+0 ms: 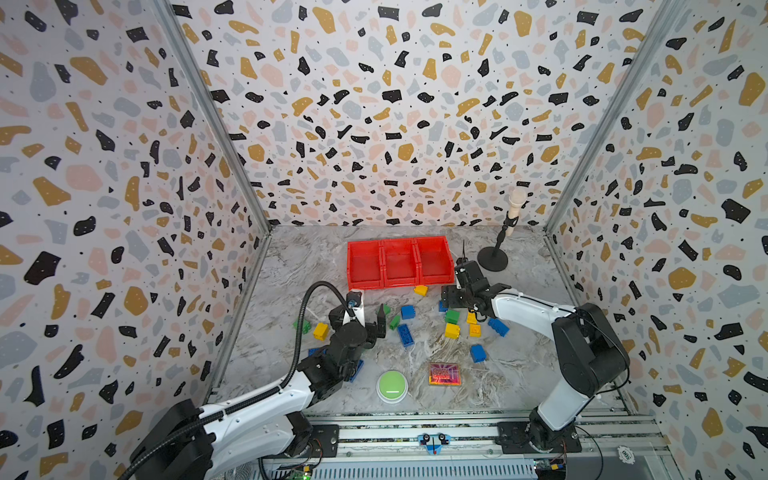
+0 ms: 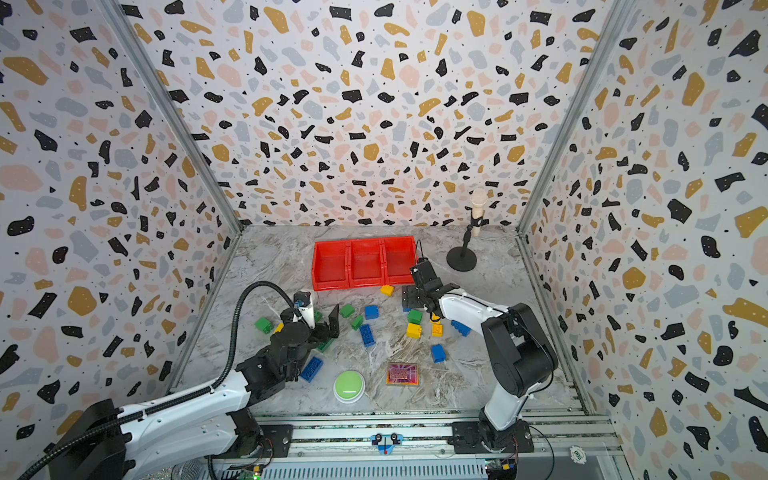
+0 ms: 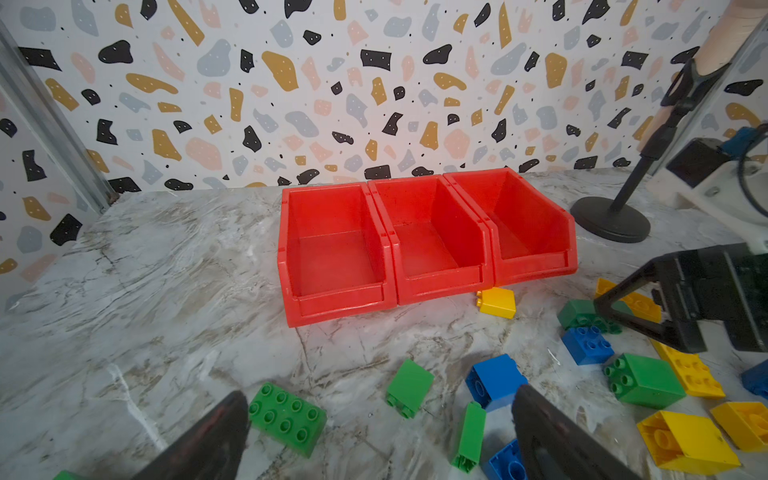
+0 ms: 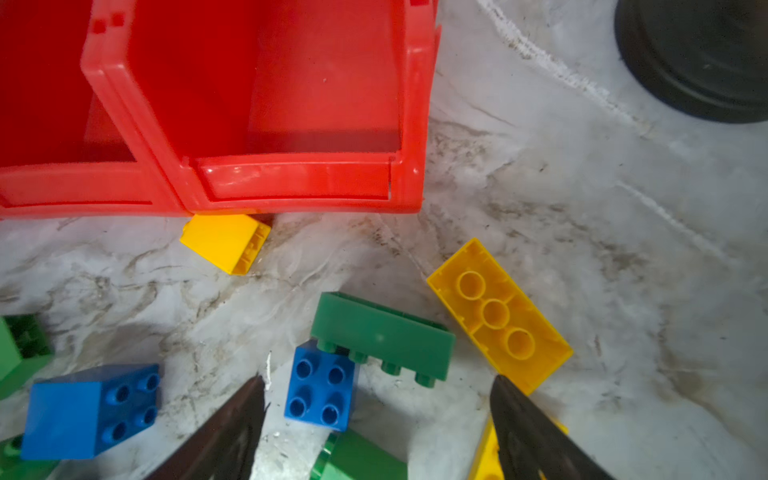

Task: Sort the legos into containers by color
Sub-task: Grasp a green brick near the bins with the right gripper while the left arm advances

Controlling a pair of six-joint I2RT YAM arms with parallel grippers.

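Here the right hand (image 4: 378, 382) hovers, jaws apart, over a blue lego (image 4: 321, 386).

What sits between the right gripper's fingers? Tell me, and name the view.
In the right wrist view, a blue brick sits studs-up between the fingers of the open right gripper, untouched, with a green brick just beyond it.

Robot test cell; terrazzo-papered walls (image 1: 395, 104), aluminium frame (image 1: 218, 124), marble-look tabletop (image 1: 299, 257).

No legible text, number or brand in any view. Card (image 1: 444, 373): printed pattern, lettering blurred, unreadable. Round sticker (image 1: 626, 454) on front frame: dark characters, too small to read. Button (image 1: 392, 386): single white bar on top.
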